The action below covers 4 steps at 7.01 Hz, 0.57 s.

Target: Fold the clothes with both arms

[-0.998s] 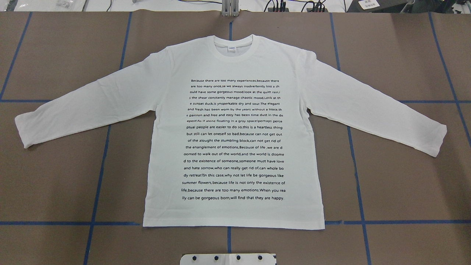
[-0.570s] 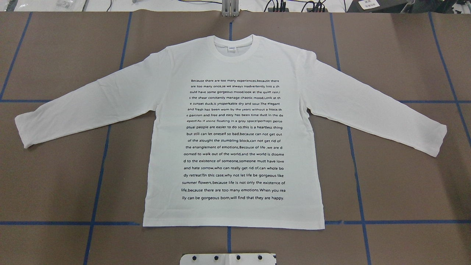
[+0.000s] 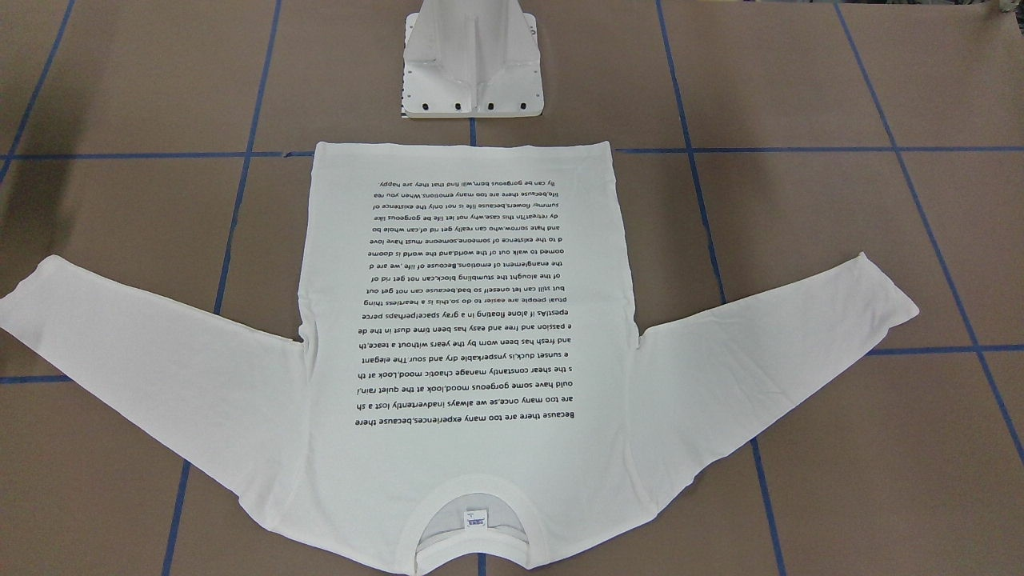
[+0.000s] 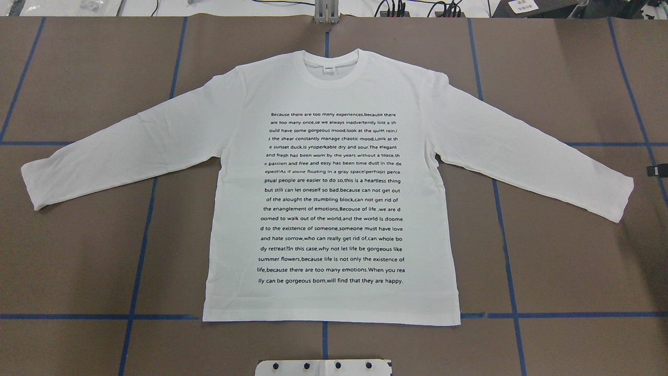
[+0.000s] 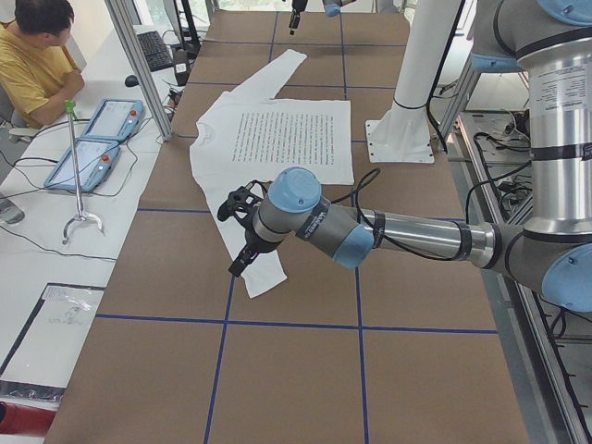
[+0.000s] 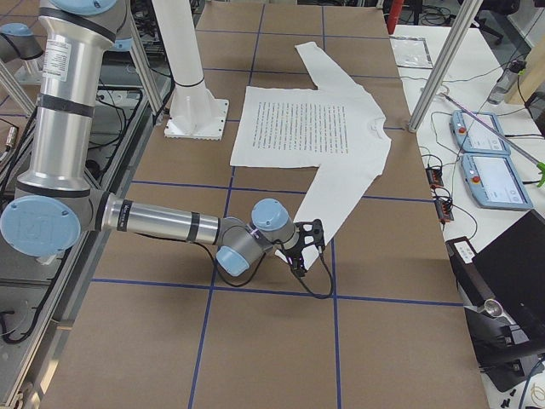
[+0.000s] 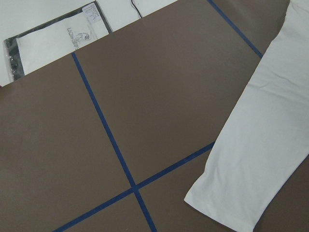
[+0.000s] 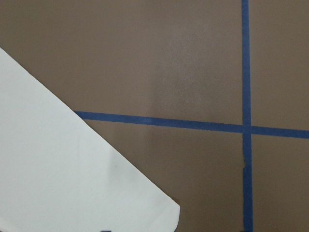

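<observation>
The white long-sleeved T-shirt (image 4: 331, 209) lies flat on the brown table, printed text up, both sleeves spread out, collar (image 4: 330, 70) on the far side. It also shows in the front view (image 3: 464, 320). In the exterior left view my left gripper (image 5: 240, 262) hovers over the near sleeve's cuff (image 5: 264, 273); it is open. In the exterior right view my right gripper (image 6: 305, 256) is at the other sleeve's cuff (image 6: 317, 247), and only a black tip shows in the overhead view (image 4: 658, 170); its state is unclear. The wrist views show the cuffs (image 7: 251, 159) (image 8: 72, 183), no fingers.
The white pedestal base (image 3: 472, 72) stands by the shirt's hem. Blue tape lines (image 4: 138, 261) grid the table. An operator (image 5: 37, 55) sits beside teach pendants (image 5: 92, 139). A bagged sheet (image 7: 53, 38) lies past the table's edge.
A black tip of my right gripper has come into the overhead view at its right edge. The shirt has not moved.
</observation>
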Motion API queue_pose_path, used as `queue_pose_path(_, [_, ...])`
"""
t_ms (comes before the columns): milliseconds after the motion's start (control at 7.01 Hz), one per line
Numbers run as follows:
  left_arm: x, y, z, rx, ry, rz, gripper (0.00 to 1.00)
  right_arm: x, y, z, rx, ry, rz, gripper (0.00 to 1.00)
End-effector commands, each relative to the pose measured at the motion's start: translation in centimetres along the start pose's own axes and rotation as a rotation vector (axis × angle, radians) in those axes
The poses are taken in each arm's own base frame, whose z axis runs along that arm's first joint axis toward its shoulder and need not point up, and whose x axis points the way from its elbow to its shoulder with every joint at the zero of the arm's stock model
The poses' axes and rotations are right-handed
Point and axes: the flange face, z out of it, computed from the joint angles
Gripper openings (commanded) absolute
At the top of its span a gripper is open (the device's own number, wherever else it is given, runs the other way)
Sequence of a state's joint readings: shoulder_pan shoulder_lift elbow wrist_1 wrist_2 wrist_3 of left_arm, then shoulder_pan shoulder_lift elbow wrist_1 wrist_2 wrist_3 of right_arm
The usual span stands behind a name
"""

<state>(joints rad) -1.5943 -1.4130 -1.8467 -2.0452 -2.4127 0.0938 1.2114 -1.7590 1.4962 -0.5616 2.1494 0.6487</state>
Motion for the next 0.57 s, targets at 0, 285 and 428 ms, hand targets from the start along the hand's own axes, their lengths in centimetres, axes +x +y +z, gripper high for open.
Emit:
queue_pose_path(0, [0.6,0.1,-0.2,0.008,0.052,0.002,1.0,-0.1,0.5,3.2,-0.024,0.001,-0.016,0.73])
queue_pose_path(285, [0.7,0.0,-0.3,0.009,0.053,0.003,1.0,-0.6,0.3,4.9,-0.042,0.004,-0.03,0.7])
queue_pose_path(428, [0.8,0.0,-0.4,0.009,0.053,0.003,1.0,-0.5,0.6,5.3,-0.052,0.009,-0.034,0.68])
